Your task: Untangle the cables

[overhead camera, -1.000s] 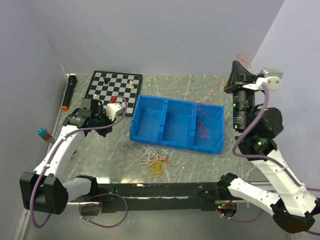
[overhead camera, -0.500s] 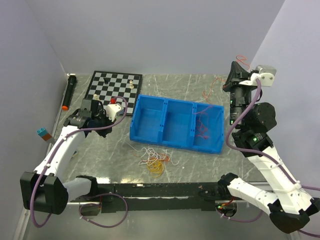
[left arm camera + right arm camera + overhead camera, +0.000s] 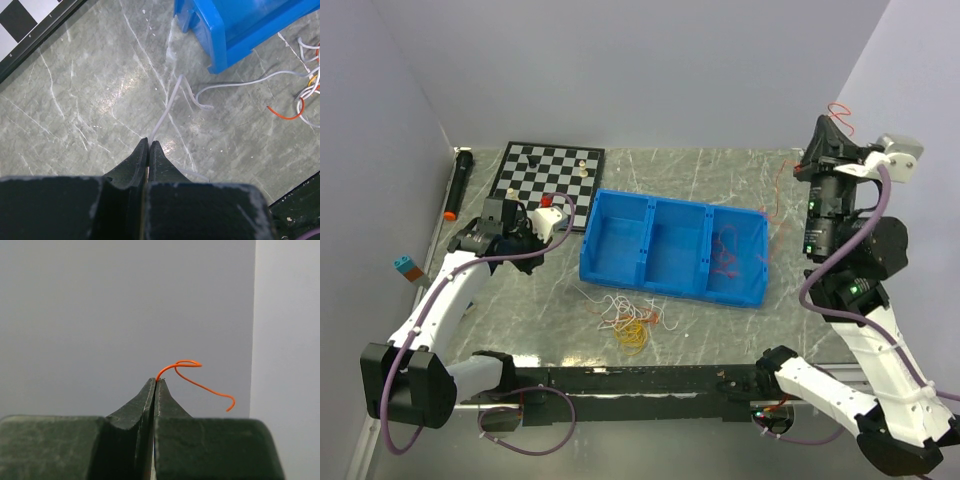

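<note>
1. The right jaws are pinched shut on the very end of the red-orange cable point(image 3: 189, 361). A short curl of it sticks out past the tips. That arm is raised high at the far right, well above the worktop point(image 3: 720, 170).
2. From the grip the cable hangs down, and its lower end hangs free in the air; the loops in the right compartment of the blue bin point(image 3: 650, 280) are another cable.
3. The left jaws are shut on the white cable point(image 3: 161, 115), low over the worktop just left of the bin. The strand runs off to the right, toward the other cords.
4. The tangle point(image 3: 632, 325) of white, yellow and orange strands sits on the worktop just near of the bin. The lifted cable is not linked to it.
5. I judge the step in hand to be carrying the red-orange cable clear. I would raise it slowly, watching its free end.
6. If the free end catches or the bin shifts, I would stop. That likely means a snag on the wall or divider.
7. The grip is on a thin tip, so a jerk could slip it out. Smooth motion matters.
8. I would use the left jaws as an anchor only and not pull with both arms at once.
</note>
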Robot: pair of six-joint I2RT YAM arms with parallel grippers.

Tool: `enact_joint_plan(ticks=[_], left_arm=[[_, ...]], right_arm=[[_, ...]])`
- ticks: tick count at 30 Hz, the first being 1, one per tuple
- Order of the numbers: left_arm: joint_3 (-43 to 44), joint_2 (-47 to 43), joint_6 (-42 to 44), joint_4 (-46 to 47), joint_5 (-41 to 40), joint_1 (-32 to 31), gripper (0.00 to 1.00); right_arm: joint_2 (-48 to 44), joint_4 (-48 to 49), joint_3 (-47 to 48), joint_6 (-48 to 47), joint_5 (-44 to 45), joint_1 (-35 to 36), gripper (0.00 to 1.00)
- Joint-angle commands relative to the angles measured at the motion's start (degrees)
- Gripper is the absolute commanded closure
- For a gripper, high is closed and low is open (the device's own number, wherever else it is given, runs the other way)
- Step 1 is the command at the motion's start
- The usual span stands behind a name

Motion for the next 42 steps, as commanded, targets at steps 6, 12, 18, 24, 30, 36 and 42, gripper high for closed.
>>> enact_joint_plan(ticks=[6, 12, 18, 24, 30, 36, 42], left_arm=[[1.2, -0.7, 0.4, 0.6, -0.2, -0.2, 0.99], [1.0, -0.4, 0.2, 1.0, 0.1, -0.2, 0.99], [1.3, 0.3, 0.1, 1.1, 0.4, -0.2, 0.99], [1.2, 0.6, -0.4, 1.3, 0.9, -0.2, 0.99], [1.5, 0.6, -0.4, 1.3, 0.5, -0.2, 0.99], [1.1, 0.6, -0.5, 1.2, 0.7, -0.3, 0.99], [0.8, 0.3, -0.4, 1.6, 0.3, -0.3, 0.99]], right_arm=[[0.3, -2.1, -3.6, 5.7, -2.3, -2.3, 1.00], [0.6, -2.7, -3.9, 6.9, -3.6, -3.5, 1.00], [1.4, -2.7, 3.3, 4.0, -4.7, -3.8, 1.00], [1.6, -2.2, 9.7, 2.2, -6.9, -3.8, 1.00], [2.7, -4.5, 14.0, 2.7, -8.9, -3.8, 1.00], [1.9, -3.0, 9.6, 3.3, -8.3, -3.9, 1.00], [2.4, -4.6, 9.6, 4.1, -8.6, -3.8, 1.00]])
